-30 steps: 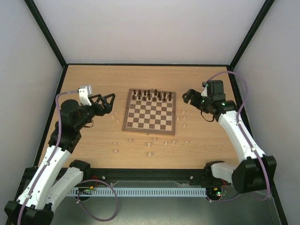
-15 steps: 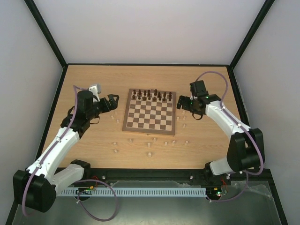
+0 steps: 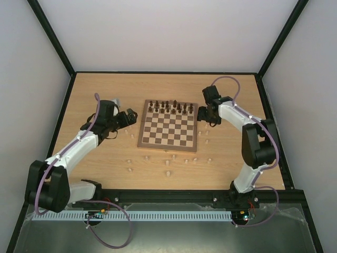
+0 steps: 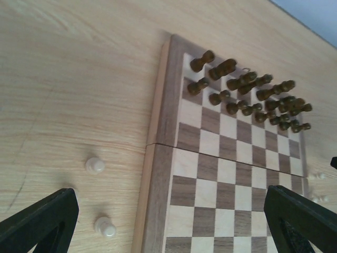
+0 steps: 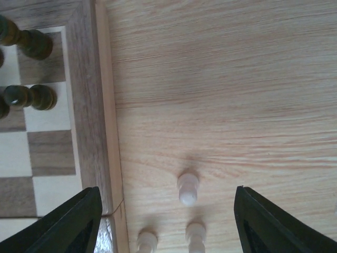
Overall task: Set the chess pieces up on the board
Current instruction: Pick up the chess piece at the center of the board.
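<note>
The board (image 3: 142, 133) lies mid-table, with dark brown pieces (image 3: 171, 107) on its two far rows. Pale chess pieces are scattered on the table: three left of the board (image 3: 127, 130), four right of it (image 3: 206, 126), and several in front (image 3: 167, 163). My left gripper (image 3: 129, 117) is open and empty above the board's left edge (image 4: 158, 174), with three pale pieces (image 4: 95, 165) beside it. My right gripper (image 3: 202, 117) is open and empty just right of the board's far right corner (image 5: 89, 105). A pale piece (image 5: 187, 188) stands between its fingers (image 5: 279, 221), and two more are nearer the camera.
Dark pieces show in the left wrist view (image 4: 247, 100) and the right wrist view (image 5: 29, 96). A black frame rims the tabletop (image 3: 242, 158). White walls enclose the back and sides.
Both arms have swung inward towards the board. The left gripper has moved right to the board's left edge, the right gripper left to its right edge. Nothing has been taken hold of.
</note>
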`<state>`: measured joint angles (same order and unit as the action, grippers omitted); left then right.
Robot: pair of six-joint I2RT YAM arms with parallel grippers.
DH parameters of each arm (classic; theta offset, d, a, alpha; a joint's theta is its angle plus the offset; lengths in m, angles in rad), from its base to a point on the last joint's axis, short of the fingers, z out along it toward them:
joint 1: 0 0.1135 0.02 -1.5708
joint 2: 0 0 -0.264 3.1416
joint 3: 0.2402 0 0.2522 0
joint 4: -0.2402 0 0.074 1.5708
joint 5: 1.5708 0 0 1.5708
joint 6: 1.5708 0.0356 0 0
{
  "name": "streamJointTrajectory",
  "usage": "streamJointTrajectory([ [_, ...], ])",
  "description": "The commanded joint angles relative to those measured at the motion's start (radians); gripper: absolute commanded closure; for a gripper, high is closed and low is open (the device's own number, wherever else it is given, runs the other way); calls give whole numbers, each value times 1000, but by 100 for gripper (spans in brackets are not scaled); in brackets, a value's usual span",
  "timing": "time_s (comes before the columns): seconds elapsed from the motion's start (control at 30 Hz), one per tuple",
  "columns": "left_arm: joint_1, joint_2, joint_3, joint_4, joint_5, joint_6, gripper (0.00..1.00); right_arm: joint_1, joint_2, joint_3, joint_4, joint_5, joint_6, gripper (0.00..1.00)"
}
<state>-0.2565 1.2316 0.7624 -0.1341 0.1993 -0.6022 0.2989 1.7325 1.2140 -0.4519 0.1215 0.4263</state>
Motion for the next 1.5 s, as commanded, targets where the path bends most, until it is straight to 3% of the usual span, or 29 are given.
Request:
streamJointTrajectory([
  [0.0, 4, 33, 22, -3, -15, -28, 0, 9, 56, 57, -68, 48, -23, 32],
  [0.33, 3, 11, 8, 6, -53, -31, 0, 14, 82, 49, -90, 111, -25, 42],
  [1.47, -5, -23, -6, -15, -94, -29, 0, 22, 148, 22, -98, 58, -36, 79],
])
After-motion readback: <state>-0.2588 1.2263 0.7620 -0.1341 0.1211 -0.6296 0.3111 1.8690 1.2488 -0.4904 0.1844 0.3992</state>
